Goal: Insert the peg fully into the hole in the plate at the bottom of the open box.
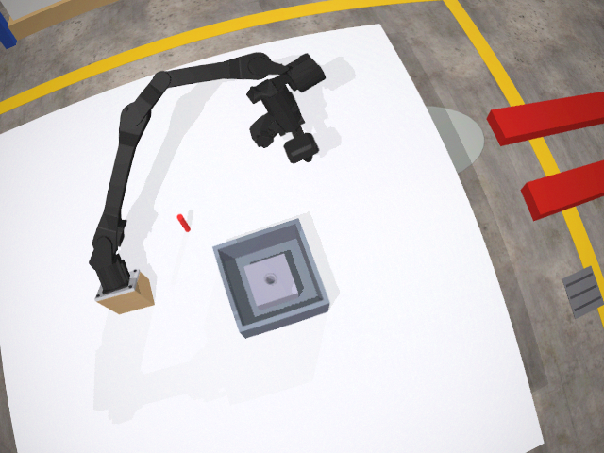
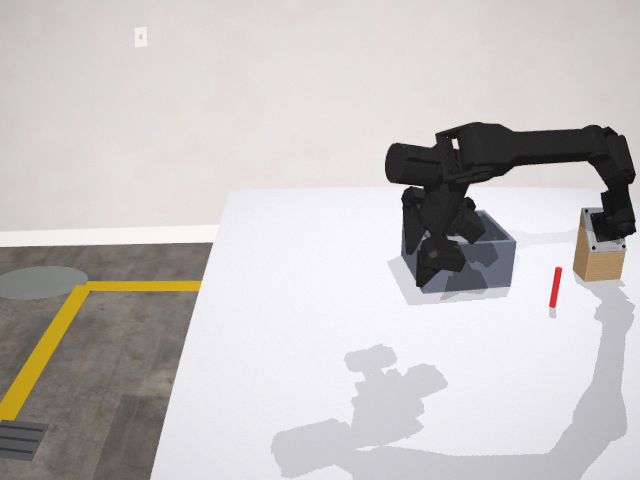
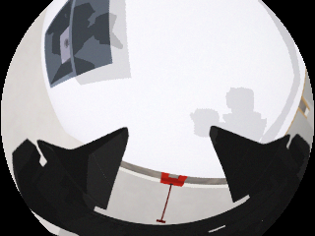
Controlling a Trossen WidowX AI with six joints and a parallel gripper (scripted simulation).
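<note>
A black arm (image 1: 127, 122) rises from a wooden block (image 1: 127, 297) at one side of a white worktop (image 1: 390, 341) and bends over it, carrying the pincer (image 1: 273, 139) high above the surface. The pincer is released, its two fingers spread wide with the worktop's edge and a red object beyond it showing between them, and it grasps nothing. It points downward at a slight tilt. The red peg (image 1: 183, 222) stands upright on the worktop, well apart from the pincer, back toward the arm's base and off to one side. The grey open box (image 1: 311, 273) sits on the worktop, also well away from the pincer; in the wrist view it lies off to the upper left of the fingers. A pale plate (image 1: 258, 287) lies flat on the box floor, with a small round hole (image 1: 269, 278) near its middle. The peg and the box are near each other but not touching. The arm's shadow falls across the worktop.
</note>
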